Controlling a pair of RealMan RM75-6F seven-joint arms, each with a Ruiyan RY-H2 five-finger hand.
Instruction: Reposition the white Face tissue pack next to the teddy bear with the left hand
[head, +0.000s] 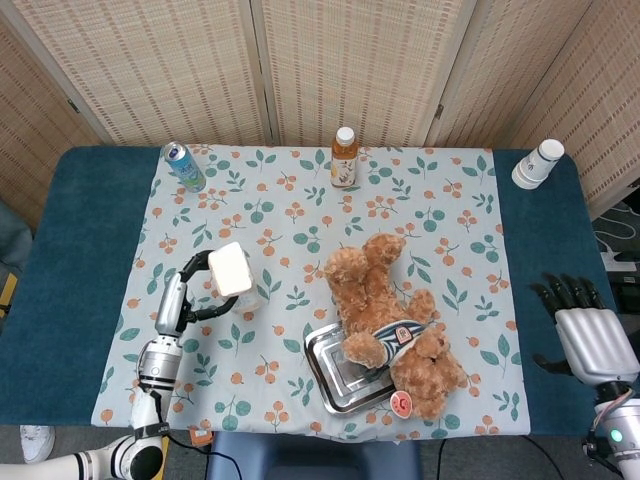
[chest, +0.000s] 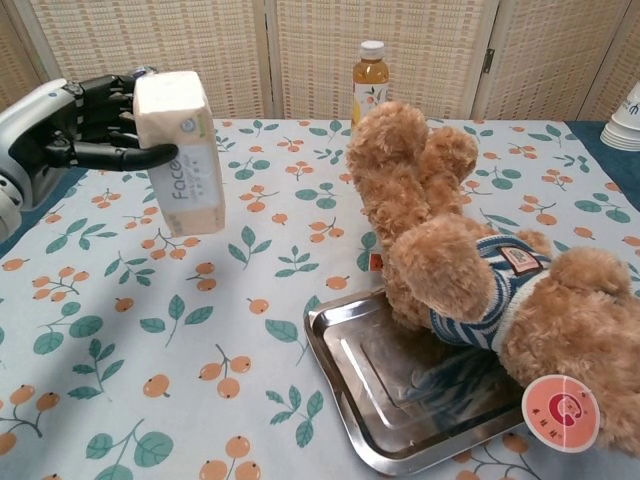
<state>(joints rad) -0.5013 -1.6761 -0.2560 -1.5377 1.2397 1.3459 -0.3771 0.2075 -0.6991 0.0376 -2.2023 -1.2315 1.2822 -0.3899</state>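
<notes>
I have the left hand gripping the white Face tissue pack between thumb and fingers, raised above the floral cloth on the worktop, well left of the brown plush teddy bear. My right hand hangs spread, holding nothing.

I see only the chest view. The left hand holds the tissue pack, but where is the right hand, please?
Observer: The right hand is at the right edge of the table, beyond the floral cloth, fingers apart, holding nothing.
Operator: From above, is the pack near the bear?
Observer: In the head view, the tissue pack in the left hand is left of the teddy bear, with bare cloth between them.
</notes>
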